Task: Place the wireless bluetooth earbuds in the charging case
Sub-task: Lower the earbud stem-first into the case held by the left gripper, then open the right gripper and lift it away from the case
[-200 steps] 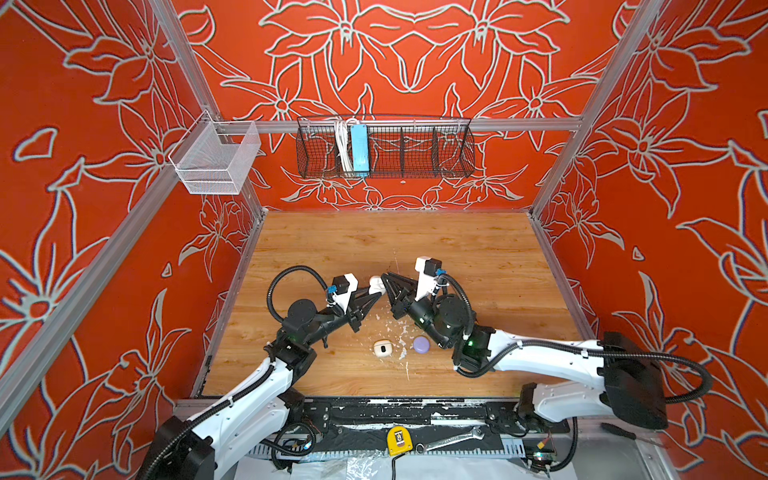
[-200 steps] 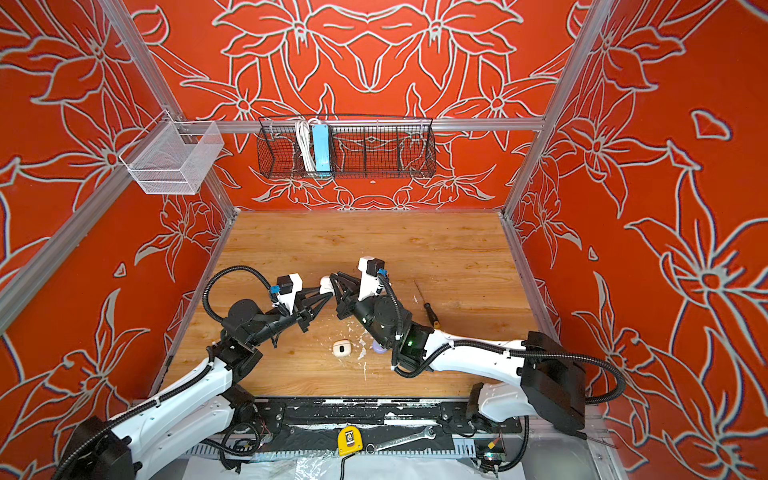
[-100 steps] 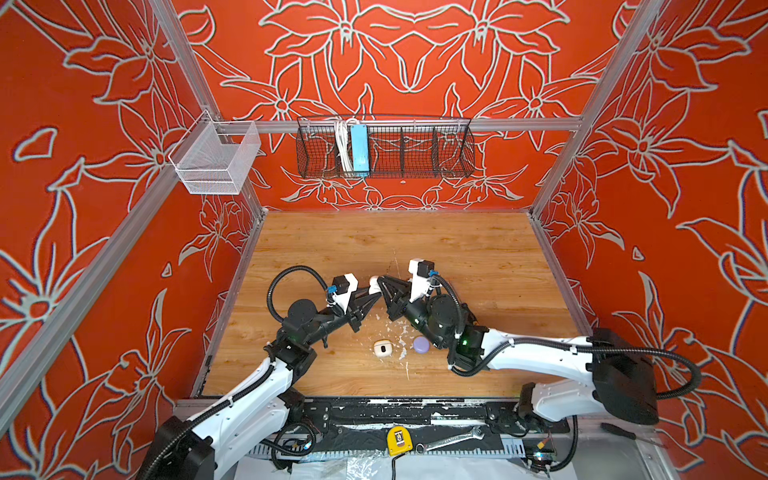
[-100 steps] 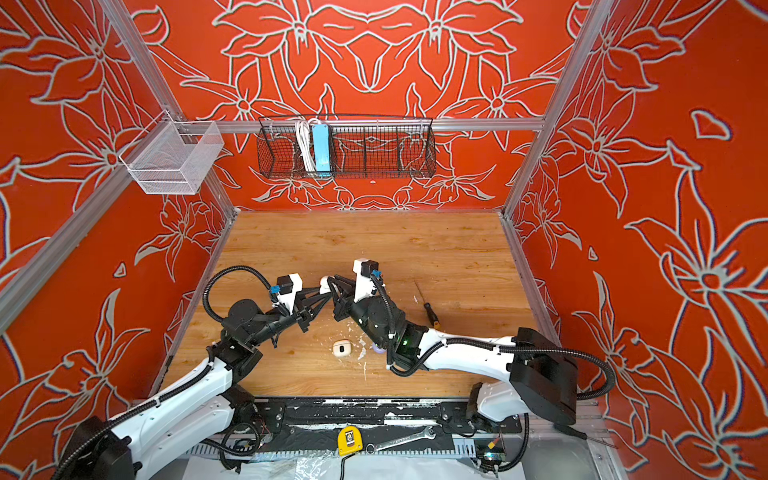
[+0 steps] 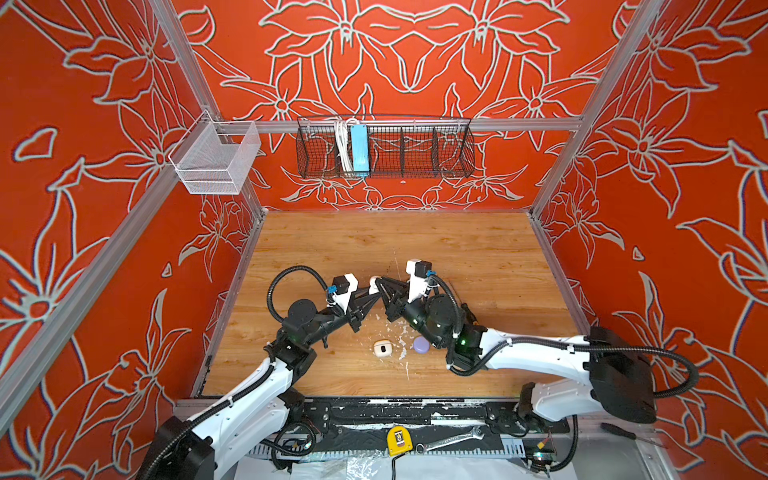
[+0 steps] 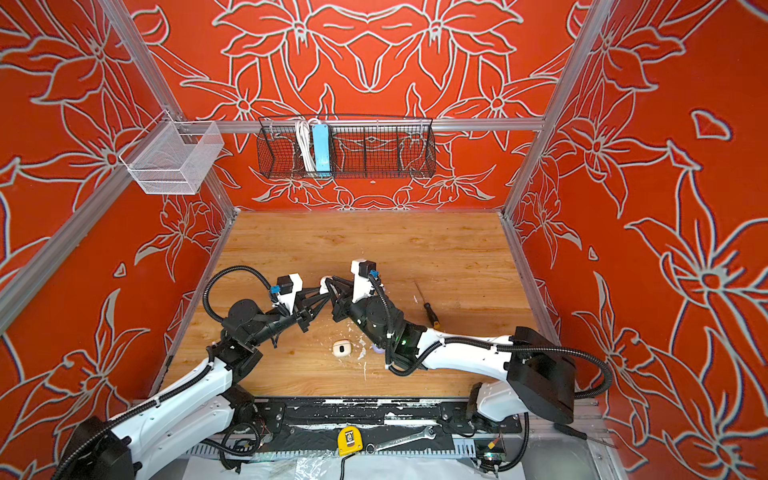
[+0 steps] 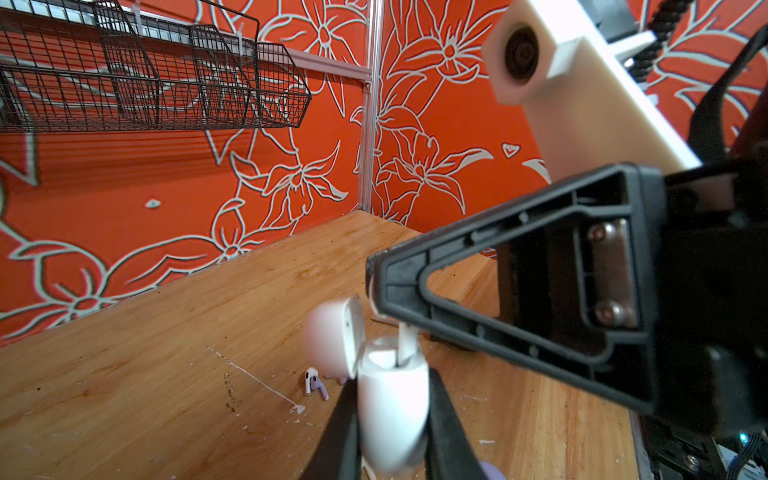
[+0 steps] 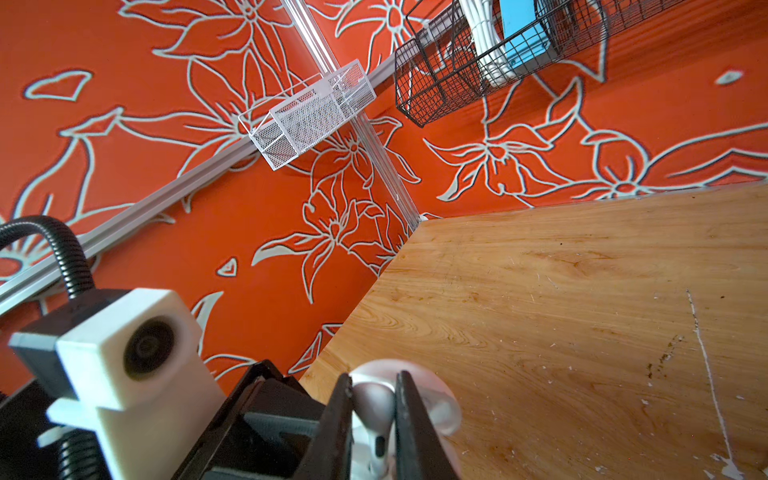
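Note:
My left gripper is shut on a white charging case, held above the table with its lid swung open. My right gripper is shut on a white earbud whose stem reaches down into the case's mouth. In both top views the two grippers meet tip to tip over the middle of the table, left gripper, right gripper. Two loose earbuds, one white and one lavender, lie on the wood beyond the case.
A closed white case and a lavender case lie on the wooden table below the grippers, among white paint flecks. A screwdriver lies behind the right arm. A black wire basket and a white mesh basket hang on the walls.
My right gripper has edged left with the earbud, closing onto the case held by the left gripper. The left arm has barely moved.

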Controlling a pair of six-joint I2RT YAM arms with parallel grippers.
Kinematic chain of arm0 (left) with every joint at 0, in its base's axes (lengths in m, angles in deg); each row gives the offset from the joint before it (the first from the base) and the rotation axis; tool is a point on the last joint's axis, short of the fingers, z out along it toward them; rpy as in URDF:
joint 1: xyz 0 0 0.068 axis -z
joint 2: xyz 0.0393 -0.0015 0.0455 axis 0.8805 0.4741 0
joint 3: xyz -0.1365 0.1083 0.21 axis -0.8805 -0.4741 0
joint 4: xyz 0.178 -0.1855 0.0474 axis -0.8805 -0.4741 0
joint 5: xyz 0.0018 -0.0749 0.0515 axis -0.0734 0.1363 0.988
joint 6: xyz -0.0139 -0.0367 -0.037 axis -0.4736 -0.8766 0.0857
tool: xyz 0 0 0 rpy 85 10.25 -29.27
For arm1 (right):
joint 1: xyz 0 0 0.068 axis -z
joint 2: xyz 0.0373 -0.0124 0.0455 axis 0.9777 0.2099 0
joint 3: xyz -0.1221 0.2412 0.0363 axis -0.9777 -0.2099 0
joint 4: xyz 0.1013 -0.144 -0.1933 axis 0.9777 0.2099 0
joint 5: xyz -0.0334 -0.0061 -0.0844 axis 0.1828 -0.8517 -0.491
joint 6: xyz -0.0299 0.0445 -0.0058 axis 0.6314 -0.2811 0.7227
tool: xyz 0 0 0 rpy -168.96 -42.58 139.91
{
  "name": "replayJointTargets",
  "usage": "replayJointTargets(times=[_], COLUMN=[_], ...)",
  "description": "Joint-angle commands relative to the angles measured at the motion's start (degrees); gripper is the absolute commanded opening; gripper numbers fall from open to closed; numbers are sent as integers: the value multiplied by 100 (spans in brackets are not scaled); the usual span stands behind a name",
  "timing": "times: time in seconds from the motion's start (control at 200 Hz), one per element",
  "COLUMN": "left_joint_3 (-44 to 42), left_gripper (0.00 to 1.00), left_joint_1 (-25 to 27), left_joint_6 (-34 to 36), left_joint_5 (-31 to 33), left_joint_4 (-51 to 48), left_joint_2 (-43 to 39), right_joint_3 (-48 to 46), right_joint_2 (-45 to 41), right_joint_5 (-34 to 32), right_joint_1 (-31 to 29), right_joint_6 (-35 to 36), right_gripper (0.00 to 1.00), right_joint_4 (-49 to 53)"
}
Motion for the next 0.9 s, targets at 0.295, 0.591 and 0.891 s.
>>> replayJointTargets(times=[0.295, 0.591, 0.891], left_joint_3=[-110, -138, -152], left_gripper=[0, 0, 0], left_joint_1=[30, 30, 30], left_joint_6=[37, 29, 28], left_joint_5=[153, 184, 173], left_joint_4=[149, 159, 127], left_joint_2=[-270, -307, -375], right_joint_3=[123, 82, -99], right_joint_2=[137, 133, -167], right_joint_5=[182, 227, -128], right_joint_1=[-48, -69, -77], right_joint_6=[-203, -203, 29], right_gripper=[12, 43, 54], right_joint_4=[-176, -241, -270])
